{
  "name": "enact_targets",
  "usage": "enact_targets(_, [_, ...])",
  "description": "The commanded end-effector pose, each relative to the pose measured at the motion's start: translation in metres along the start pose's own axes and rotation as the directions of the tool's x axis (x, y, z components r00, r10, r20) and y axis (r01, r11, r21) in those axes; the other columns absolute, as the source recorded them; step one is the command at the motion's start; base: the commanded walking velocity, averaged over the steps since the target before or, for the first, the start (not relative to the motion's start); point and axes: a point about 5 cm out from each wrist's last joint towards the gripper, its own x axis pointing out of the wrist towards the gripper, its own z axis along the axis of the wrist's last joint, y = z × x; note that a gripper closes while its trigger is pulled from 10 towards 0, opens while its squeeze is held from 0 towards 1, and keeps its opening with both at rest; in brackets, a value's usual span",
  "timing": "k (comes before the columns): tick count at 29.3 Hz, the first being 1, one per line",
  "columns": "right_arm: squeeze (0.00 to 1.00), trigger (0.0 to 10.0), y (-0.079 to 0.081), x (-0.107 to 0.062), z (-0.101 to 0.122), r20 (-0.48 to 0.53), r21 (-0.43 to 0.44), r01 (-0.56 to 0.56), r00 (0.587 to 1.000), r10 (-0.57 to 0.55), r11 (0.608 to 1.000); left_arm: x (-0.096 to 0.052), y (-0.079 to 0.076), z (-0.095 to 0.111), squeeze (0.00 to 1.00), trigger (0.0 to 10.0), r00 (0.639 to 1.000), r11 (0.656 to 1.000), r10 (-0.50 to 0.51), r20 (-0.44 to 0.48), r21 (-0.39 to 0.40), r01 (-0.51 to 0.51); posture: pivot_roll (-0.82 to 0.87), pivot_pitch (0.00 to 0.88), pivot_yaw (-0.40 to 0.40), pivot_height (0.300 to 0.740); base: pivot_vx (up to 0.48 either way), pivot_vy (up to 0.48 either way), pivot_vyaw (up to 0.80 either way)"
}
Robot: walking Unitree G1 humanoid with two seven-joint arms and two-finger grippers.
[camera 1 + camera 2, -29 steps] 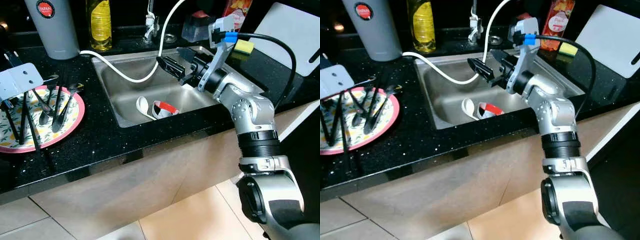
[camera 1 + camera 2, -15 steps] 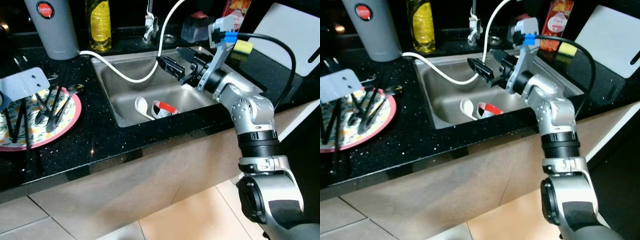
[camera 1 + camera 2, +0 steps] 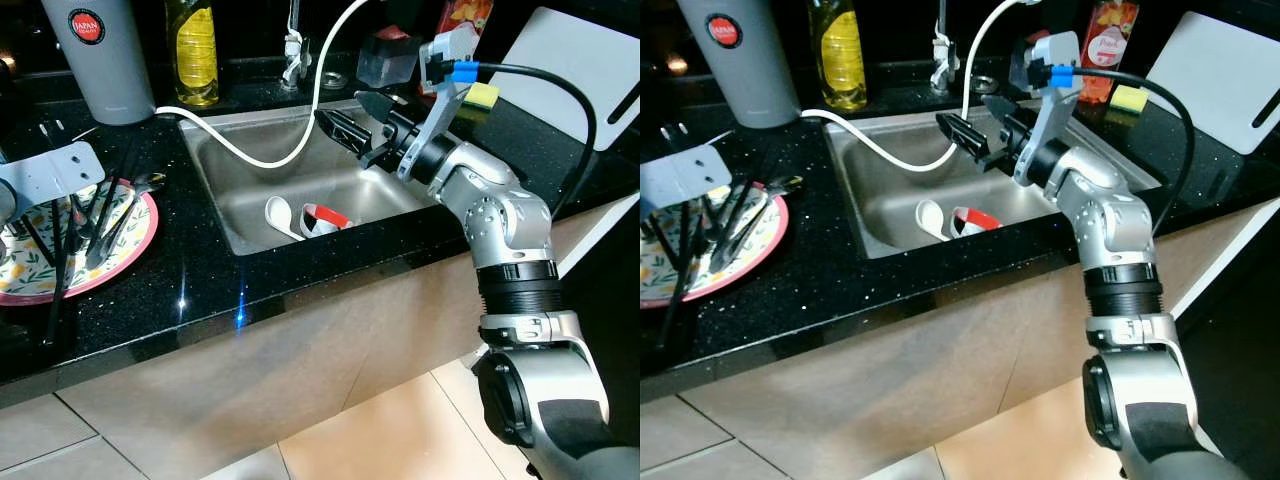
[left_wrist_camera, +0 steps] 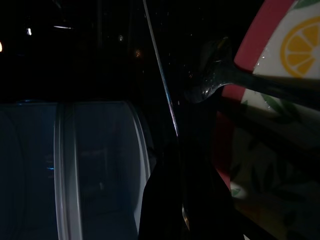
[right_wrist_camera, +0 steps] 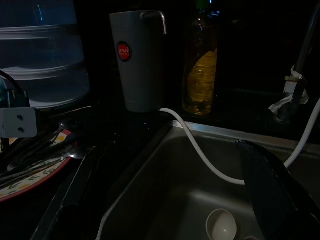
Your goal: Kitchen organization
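Black speckled tabletop (image 3: 200,290) with a steel sink (image 3: 240,215) set into it.

Right hand (image 3: 352,120): raised over the sink's far right part, above the basin and touching nothing; its two black fingers stand wide apart with nothing between them. A black cable (image 3: 560,80) loops from the wrist out to the right.

Left hand (image 3: 70,255): at the left edge, over the plate (image 3: 125,265); its long black fingers point nearly level past the plate's rim. Whether they grip anything cannot be told. A grey bracket (image 3: 50,170) sits above them.

Plate: round, pink rim, lemon and leaf pattern, on the tabletop left of the sink. Several dark spoons and forks (image 3: 120,205) lie across it; in the left wrist view one spoon (image 4: 215,75) has its bowl over the plate's edge.

Sink contents: a white spoon (image 3: 278,213) and a red-and-white cup (image 3: 325,217) lying on its side, just beside each other on the basin floor. A white hose (image 3: 240,145) runs from the left rim across the basin and up toward the tap (image 3: 292,50).

Behind the sink: a grey jug (image 3: 95,60) with a red round label, a bottle of yellow liquid (image 3: 195,50), a clear container (image 3: 385,60), a red packet (image 3: 1105,40), a yellow sponge (image 3: 483,95).

Far right: a white board (image 3: 575,70) leaning at the tabletop's end.

Below: beige cupboard front and tiled floor (image 3: 380,430).
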Motion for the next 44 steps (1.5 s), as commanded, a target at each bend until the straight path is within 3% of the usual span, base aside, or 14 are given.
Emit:
enact_targets(1, [0.0, 10.0, 0.0, -0.001, 0.003, 0.005, 0.004, -0.004, 1.0, 0.004, 1.0, 0.006, -0.023, -0.001, 0.0, 0.0, 0.997, 0.997, -0.081, -0.02, 0.01, 0.081, -0.07, 0.179, -0.054, 0.74, 0.0, 0.0, 0.0])
enact_targets(5, [0.0, 10.0, 0.001, 0.0, 0.003, 0.006, 0.004, -0.008, 1.0, 0.008, 1.0, 0.005, -0.011, 0.003, 0.0, 0.0, 1.0, 1.0, -0.012, 0.001, 0.008, 0.012, -0.07, 0.177, -0.057, 0.74, 0.0, 0.0, 0.0])
enact_targets(6, [0.0, 10.0, 0.001, 0.0, 0.003, 0.007, 0.004, -0.008, 1.0, 0.008, 1.0, 0.003, -0.002, 0.006, 0.0, 10.0, 0.999, 0.999, 0.042, 0.01, 0.008, -0.042, -0.07, 0.177, -0.059, 0.74, 0.0, 0.0, 0.0])
enact_targets(10, [0.0, 10.0, 0.001, 0.0, 0.003, 0.007, 0.003, -0.008, 1.0, 0.008, 1.0, -0.004, 0.025, 0.021, 0.0, 10.0, 0.977, 0.979, 0.199, 0.071, -0.055, -0.195, -0.07, 0.176, -0.059, 0.74, 0.0, 0.0, 0.0])
enact_targets(15, [0.0, 10.0, 0.001, 0.0, 0.003, 0.011, 0.003, -0.003, 1.0, 0.003, 1.0, -0.007, 0.032, 0.032, 0.0, 10.0, 0.962, 0.97, 0.244, 0.125, -0.054, -0.239, -0.07, 0.175, -0.056, 0.74, 0.0, 0.0, 0.0])
enact_targets(16, [0.0, 10.0, 0.0, 0.0, 0.004, 0.02, 0.004, 0.004, 1.0, -0.004, 1.0, -0.011, 0.036, 0.041, 1.0, 10.0, 0.942, 0.958, 0.286, 0.176, -0.043, -0.283, -0.07, 0.176, -0.054, 0.74, 0.0, 0.0, 0.0])
enact_targets(24, [0.0, 10.0, -0.006, -0.002, 0.009, 0.06, 0.01, 0.059, 0.996, -0.06, 0.998, -0.036, 0.051, 0.103, 1.0, 10.0, 0.772, 0.91, 0.414, 0.482, -0.218, -0.351, -0.07, 0.173, -0.055, 0.74, 0.0, 0.0, 0.0])
enact_targets(25, [0.0, 10.0, -0.007, -0.003, 0.01, 0.064, 0.012, 0.069, 0.996, -0.069, 0.998, -0.039, 0.053, 0.112, 0.11, 10.0, 0.741, 0.897, 0.44, 0.507, -0.284, -0.338, -0.07, 0.17, -0.055, 0.74, 0.0, 0.0, 0.0])
enact_targets(26, [0.0, 10.0, -0.008, -0.003, 0.01, 0.068, 0.013, 0.077, 0.995, -0.078, 0.997, -0.044, 0.054, 0.123, 0.0, 10.0, 0.707, 0.888, 0.454, 0.542, -0.337, -0.312, -0.07, 0.169, -0.054, 0.74, 0.0, 0.0, 0.0])
enact_targets(33, [0.0, 10.0, -0.015, -0.009, 0.017, 0.111, -0.002, 0.154, 0.982, -0.153, 0.988, -0.056, 0.043, 0.158, 0.0, 10.0, 0.639, 0.847, 0.44, 0.63, -0.527, -0.064, -0.08, 0.167, -0.045, 0.74, 0.0, 0.0, 0.0])
enact_targets(35, [0.0, 10.0, -0.016, -0.012, 0.021, 0.133, -0.038, 0.199, 0.972, -0.193, 0.979, -0.063, 0.04, 0.166, 0.0, 10.0, 0.603, 0.803, 0.45, 0.659, -0.594, 0.05, -0.08, 0.169, -0.044, 0.74, 0.0, 0.0, 0.0])
enact_targets(38, [0.0, 10.0, -0.018, -0.025, 0.033, 0.216, -0.145, 0.346, 0.925, -0.311, 0.927, -0.085, 0.029, 0.181, 0.0, 10.0, 0.504, 0.64, 0.476, 0.721, -0.677, 0.363, -0.08, 0.171, -0.042, 0.74, 0.0, 0.0, 0.0])
enact_targets(40, [0.0, 10.0, -0.018, -0.03, 0.035, 0.241, -0.169, 0.395, 0.905, -0.351, 0.903, -0.09, 0.025, 0.183, 0.0, 10.0, 0.488, 0.594, 0.477, 0.731, -0.677, 0.434, -0.08, 0.171, -0.043, 0.74, 0.0, 0.0, 0.0])
enact_targets(44, [0.0, 10.0, -0.028, -0.052, 0.041, 0.301, -0.252, 0.583, 0.806, -0.51, 0.772, -0.104, 0.008, 0.189, 0.0, 10.0, 0.412, 0.509, 0.444, 0.796, -0.602, 0.615, -0.08, 0.171, -0.045, 0.74, 0.0, 0.0, 0.0])
